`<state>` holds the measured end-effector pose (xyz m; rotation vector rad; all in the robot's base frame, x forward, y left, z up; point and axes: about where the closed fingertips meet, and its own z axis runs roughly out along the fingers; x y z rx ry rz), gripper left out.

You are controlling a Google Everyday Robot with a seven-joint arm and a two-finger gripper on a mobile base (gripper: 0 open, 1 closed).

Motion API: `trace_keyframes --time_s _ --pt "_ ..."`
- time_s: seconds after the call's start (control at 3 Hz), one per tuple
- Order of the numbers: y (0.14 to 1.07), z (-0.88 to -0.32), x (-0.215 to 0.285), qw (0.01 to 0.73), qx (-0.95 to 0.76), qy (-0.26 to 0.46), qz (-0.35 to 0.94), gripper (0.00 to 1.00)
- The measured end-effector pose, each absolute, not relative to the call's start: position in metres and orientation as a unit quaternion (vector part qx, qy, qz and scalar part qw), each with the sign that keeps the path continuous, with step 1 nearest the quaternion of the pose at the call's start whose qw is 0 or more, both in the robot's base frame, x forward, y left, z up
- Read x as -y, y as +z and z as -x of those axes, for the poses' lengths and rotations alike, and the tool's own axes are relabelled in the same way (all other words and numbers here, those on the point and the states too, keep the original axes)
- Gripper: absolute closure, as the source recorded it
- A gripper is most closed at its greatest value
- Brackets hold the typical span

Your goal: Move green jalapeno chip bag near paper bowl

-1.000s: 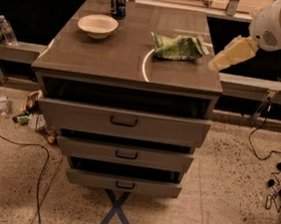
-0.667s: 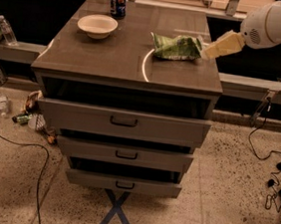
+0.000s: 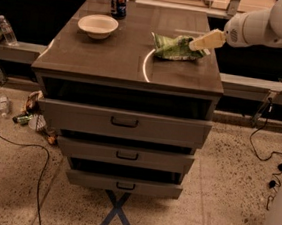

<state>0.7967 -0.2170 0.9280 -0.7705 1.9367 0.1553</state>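
The green jalapeno chip bag [image 3: 174,47] lies flat on the right part of the cabinet top. The paper bowl [image 3: 98,25] stands at the top's back left, well apart from the bag. My gripper [image 3: 197,44] comes in from the right on the white arm, and its cream fingers reach over the bag's right end.
A blue soda can [image 3: 118,1] stands at the back of the grey drawer cabinet [image 3: 130,70], just right of the bowl. The cabinet's three drawers stick out in steps. A plastic bottle [image 3: 7,30] stands on a ledge at left. Cables and litter lie on the floor.
My gripper has moved left and a little down, from off the cabinet's right edge to over the right end of the chip bag. Bag and bowl have not moved.
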Motion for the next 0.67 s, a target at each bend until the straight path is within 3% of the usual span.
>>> trace_keyframes --time_s 0.33,0.67 --pt "0.909 -0.823 0.212 0.5 -0.806 0.082 0.305 0.0" --pt "0.878 -0.838 0.208 0.484 -0.817 0.099 0.297 0.15"
